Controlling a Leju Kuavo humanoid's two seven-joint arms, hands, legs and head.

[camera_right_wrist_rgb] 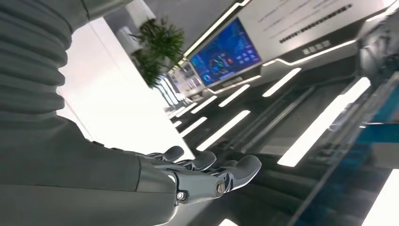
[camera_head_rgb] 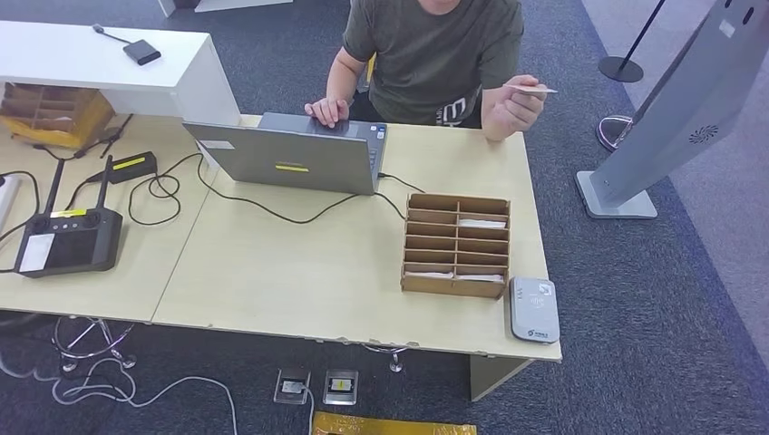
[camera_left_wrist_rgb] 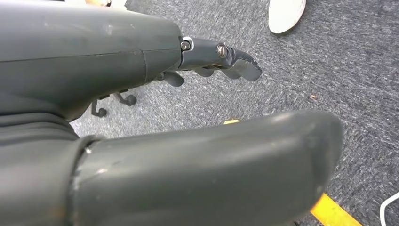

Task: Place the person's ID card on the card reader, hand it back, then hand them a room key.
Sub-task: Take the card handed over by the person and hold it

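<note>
A person in a dark shirt sits behind the desk and holds a white ID card (camera_head_rgb: 529,91) up in one hand; their other hand rests on the laptop. The grey card reader (camera_head_rgb: 533,309) lies at the desk's near right corner. Beside it stands a brown cardboard organizer (camera_head_rgb: 456,245) with white room key cards (camera_head_rgb: 481,223) in some slots. My left hand (camera_left_wrist_rgb: 207,61) hangs over the carpet, fingers stretched out, holding nothing. My right hand (camera_right_wrist_rgb: 207,172) is raised toward a hall with a blue screen, fingers apart and empty.
A grey laptop (camera_head_rgb: 295,154) with a black cable sits mid-desk. A black controller with antennas (camera_head_rgb: 68,237) and a small black box lie at the left. A white shelf (camera_head_rgb: 109,59) is at the back left, a grey kiosk stand (camera_head_rgb: 676,109) on the right.
</note>
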